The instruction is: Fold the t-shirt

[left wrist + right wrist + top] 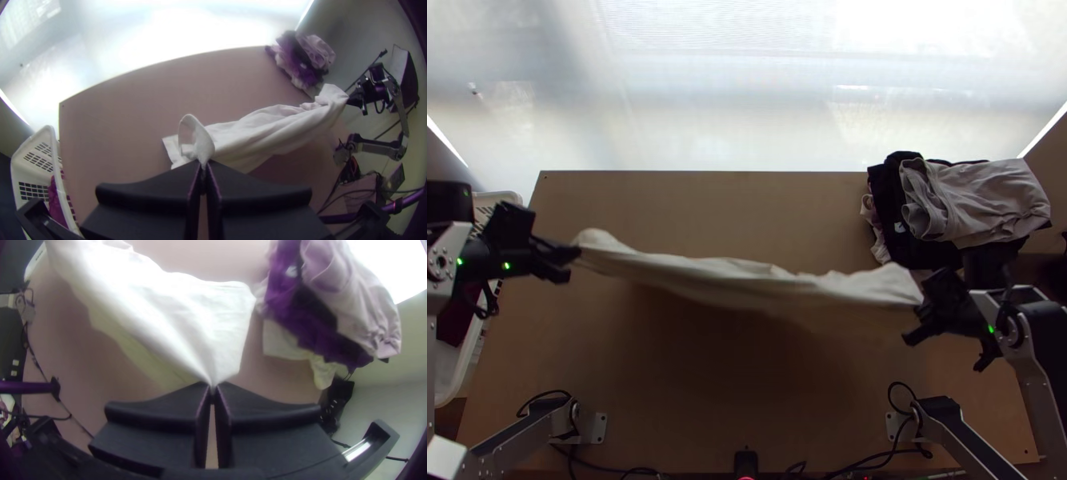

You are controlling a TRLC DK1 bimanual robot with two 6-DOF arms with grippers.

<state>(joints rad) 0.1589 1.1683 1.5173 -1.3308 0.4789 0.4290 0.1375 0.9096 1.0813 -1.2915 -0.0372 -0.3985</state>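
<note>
A white t-shirt (747, 280) hangs stretched in a long band between the two grippers, above the table. My left gripper (575, 254) is at its left end; in the left wrist view that gripper (203, 165) is shut on a bit of the t-shirt (275, 129). At the other end is my right gripper (917, 314); in the right wrist view the gripper (212, 389) is shut on a gathered point of the t-shirt (178, 315). Which parts of the garment they pinch I cannot tell.
A pile of folded clothes (979, 200) lies at the table's far right corner, close to the right gripper. A white basket (505, 197) with dark red cloth stands beyond the left edge. Cables (875, 460) run along the near edge.
</note>
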